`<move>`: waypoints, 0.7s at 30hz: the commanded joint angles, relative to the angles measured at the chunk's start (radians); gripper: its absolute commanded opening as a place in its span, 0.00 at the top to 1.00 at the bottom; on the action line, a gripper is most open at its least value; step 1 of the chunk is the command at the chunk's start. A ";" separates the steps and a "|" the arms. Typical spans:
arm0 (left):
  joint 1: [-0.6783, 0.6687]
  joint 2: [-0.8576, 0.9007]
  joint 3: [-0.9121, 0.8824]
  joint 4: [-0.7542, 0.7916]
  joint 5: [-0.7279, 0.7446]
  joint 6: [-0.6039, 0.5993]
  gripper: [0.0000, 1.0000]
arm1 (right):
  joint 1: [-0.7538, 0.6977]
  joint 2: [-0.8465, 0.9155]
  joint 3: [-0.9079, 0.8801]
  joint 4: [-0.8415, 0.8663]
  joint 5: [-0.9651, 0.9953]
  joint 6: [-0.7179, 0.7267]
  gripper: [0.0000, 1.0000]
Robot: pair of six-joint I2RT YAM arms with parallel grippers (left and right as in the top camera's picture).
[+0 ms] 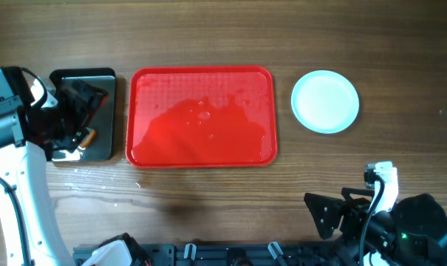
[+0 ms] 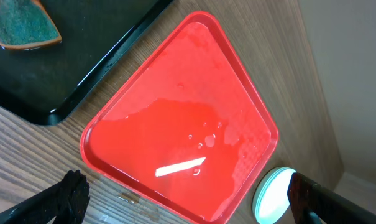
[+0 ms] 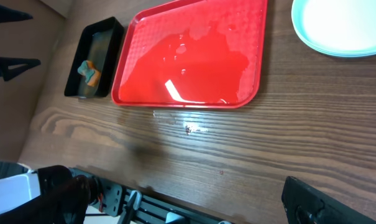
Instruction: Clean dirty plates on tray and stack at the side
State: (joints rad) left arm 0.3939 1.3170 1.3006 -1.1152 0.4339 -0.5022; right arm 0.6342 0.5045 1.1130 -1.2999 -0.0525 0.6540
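**Station status**

The plates [image 1: 325, 101] are set on the counter [image 1: 208, 199] right of the wet tray [image 1: 164, 92], not touching it. The left jaws are spread apart over the black pan [image 1: 105, 148] left of the tray; the right jaws are spread apart off its front right corner.

Tray [image 1: 208, 140]: red plastic, glossy, with a fine pebbled texture toward its far side and a wet sheen with droplets across the middle. Plates [image 1: 325, 101], right of tray: smooth, pale, soft satin gloss. Black tray [image 1: 83, 72], left of tray: glossy, holding a rough-faced sponge [image 2: 23, 25]; table [image 1: 208, 37]: matt wood grain.
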 commanded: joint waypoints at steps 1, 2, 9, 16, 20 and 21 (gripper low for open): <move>0.001 -0.004 0.009 -0.001 0.018 0.009 0.00 | -0.013 -0.022 -0.012 -0.011 0.058 -0.032 0.00; 0.001 -0.004 0.008 0.000 0.018 0.009 0.00 | -0.018 -0.022 -0.012 -0.011 0.077 -0.042 0.00; 0.001 -0.004 0.009 0.000 0.018 0.009 0.00 | -0.177 -0.085 -0.116 0.226 0.006 -0.294 0.00; 0.001 -0.004 0.008 -0.001 0.018 0.009 0.00 | -0.415 -0.278 -0.460 0.661 -0.167 -0.408 0.00; 0.001 -0.004 0.009 0.000 0.018 0.009 0.00 | -0.465 -0.395 -0.676 0.879 -0.167 -0.381 0.00; 0.001 -0.004 0.009 -0.001 0.018 0.009 0.00 | -0.470 -0.420 -0.715 0.925 -0.167 -0.381 0.00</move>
State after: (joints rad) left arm 0.3939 1.3170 1.3006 -1.1160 0.4366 -0.5022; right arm 0.1867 0.1680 0.5091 -0.4702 -0.1871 0.2852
